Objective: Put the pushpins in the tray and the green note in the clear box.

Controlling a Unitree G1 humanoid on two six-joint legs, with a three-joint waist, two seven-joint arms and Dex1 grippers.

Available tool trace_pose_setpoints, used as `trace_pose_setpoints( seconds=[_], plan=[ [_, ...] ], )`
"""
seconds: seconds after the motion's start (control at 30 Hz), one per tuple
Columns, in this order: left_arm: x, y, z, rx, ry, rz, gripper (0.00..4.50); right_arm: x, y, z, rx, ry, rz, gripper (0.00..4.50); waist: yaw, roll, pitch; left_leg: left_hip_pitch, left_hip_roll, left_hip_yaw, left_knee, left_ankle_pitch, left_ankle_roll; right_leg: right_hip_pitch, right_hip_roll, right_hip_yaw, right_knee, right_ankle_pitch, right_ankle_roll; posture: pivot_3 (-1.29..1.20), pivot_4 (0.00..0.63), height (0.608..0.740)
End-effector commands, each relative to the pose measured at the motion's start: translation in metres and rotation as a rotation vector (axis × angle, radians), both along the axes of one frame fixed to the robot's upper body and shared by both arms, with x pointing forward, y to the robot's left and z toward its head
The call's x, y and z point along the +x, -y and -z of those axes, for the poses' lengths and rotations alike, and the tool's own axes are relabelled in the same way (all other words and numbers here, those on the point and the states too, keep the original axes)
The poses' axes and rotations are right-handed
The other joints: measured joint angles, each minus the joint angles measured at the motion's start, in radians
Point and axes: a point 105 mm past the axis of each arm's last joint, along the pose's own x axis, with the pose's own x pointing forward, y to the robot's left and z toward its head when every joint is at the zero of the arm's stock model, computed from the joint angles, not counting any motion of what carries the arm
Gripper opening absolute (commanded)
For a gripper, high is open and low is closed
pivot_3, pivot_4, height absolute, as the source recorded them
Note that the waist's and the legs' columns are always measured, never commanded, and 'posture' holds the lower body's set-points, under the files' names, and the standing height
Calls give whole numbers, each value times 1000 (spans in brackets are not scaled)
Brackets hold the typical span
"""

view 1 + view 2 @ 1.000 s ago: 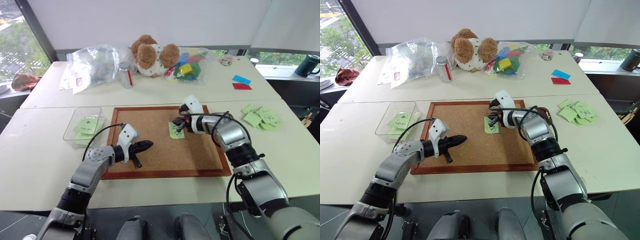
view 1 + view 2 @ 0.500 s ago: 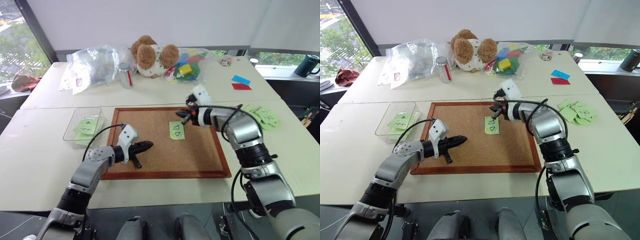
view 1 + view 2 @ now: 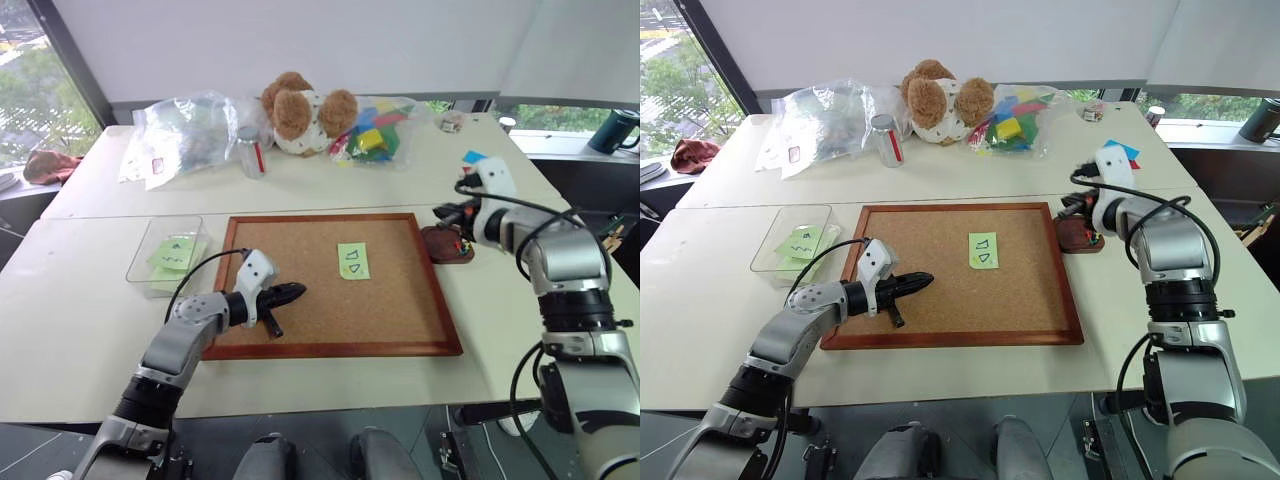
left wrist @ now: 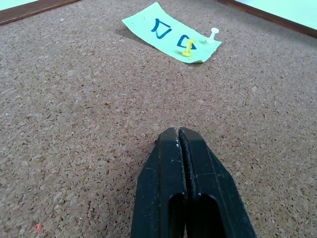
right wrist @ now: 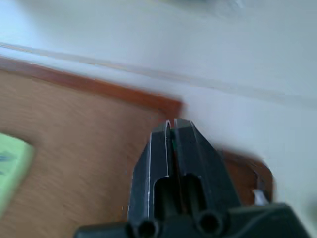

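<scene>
Pushpins are the things being shifted now: a yellow pin (image 4: 187,48) and a white pin (image 4: 213,33) are still sticking in the green note (image 3: 353,260), which is lying near the middle of the corkboard (image 3: 300,300), well apart from the clear box (image 3: 150,262) off the board's left edge. The right gripper (image 3: 447,213) is hanging just above the tray (image 3: 446,246), which is sitting on the white table (image 3: 100,330) beside the board's right edge. Its fingers are pressing together, and a speck of green between the tips, glimpsed in the right wrist view, is probably a pin head, though I cannot be sure. To do this step well, the tips should be sinking low over the dish before parting, so so light a pin is not bouncing out. The left gripper (image 3: 918,281) is resting over the bare cork with its fingers pressed together, pinching nothing.

The left wrist view is giving the two remaining pins and the note's triangles clearly, which the head views are barely resolving. The head views are showing the tray's coloured contents and the box with other green notes inside.
</scene>
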Motion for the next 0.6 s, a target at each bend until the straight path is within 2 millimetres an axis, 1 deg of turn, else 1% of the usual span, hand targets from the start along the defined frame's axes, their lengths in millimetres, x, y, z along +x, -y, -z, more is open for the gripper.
trace_pose_setpoints(
  seconds=[0.03, 0.2, 0.23, 0.3, 0.33, 0.4, 0.5, 0.53, 0.6],
  plan=[
    [-7, -8, 29, 61, -101, -22, 16, 3, 6, -9, -5, 49, 11, 27, 0, 0, 0, 0, 0, 0, 0, 0, 0, 0, 0, 0, 0, 0, 0, 0, 150, 740],
    [-6, -8, 28, 63, -100, -22, 16, 3, 9, 8, -8, 7, 24, 27, 2, 0, 0, 0, 0, 0, 0, 0, 0, 0, 0, 0, 0, 0, 0, 0, 150, 740],
    [-6, -8, 28, 62, -99, -23, 16, 3, 10, 12, -9, -3, 28, 279, 3, 0, 0, 0, 0, 0, 0, 0, 0, 0, 0, 0, 0, 0, 0, 0, 150, 740],
    [-7, -9, 28, 62, -99, -25, 16, 2, 9, 18, -10, -13, 25, 924, 3, 0, 0, 0, 0, 0, 0, 0, 0, 0, 0, 0, 0, 0, 0, 0, 150, 740],
    [-7, -9, 28, 62, -98, -27, 16, 1, 9, 20, -7, -18, 26, 1381, 2, 0, 0, 0, 0, 0, 0, 0, 0, 0, 0, 0, 0, 0, 0, 0, 150, 740],
    [-8, -10, 28, 62, -98, -29, 16, 1, 10, 21, -6, -21, 29, 2421, 1, 0, 0, 0, 0, 0, 0, 0, 0, 0, 0, 0, 0, 0, 0, 0, 150, 740],
    [-8, -12, 28, 63, -98, -33, 16, 2, 11, 17, -4, -11, 29, 4009, 1, 0, 0, 0, 0, 0, 0, 0, 0, 0, 0, 0, 0, 0, 0, 0, 150, 740],
    [-8, -12, 28, 63, -98, -33, 16, 2, 11, 15, -3, -7, 28, 4460, 1, 0, 0, 0, 0, 0, 0, 0, 0, 0, 0, 0, 0, 0, 0, 0, 150, 740],
    [-8, -13, 28, 64, -99, -34, 16, 2, 9, 8, 3, 10, 14, 4460, 1, 0, 0, 0, 0, 0, 0, 0, 0, 0, 0, 0, 0, 0, 0, 0, 150, 740]
  ],
)
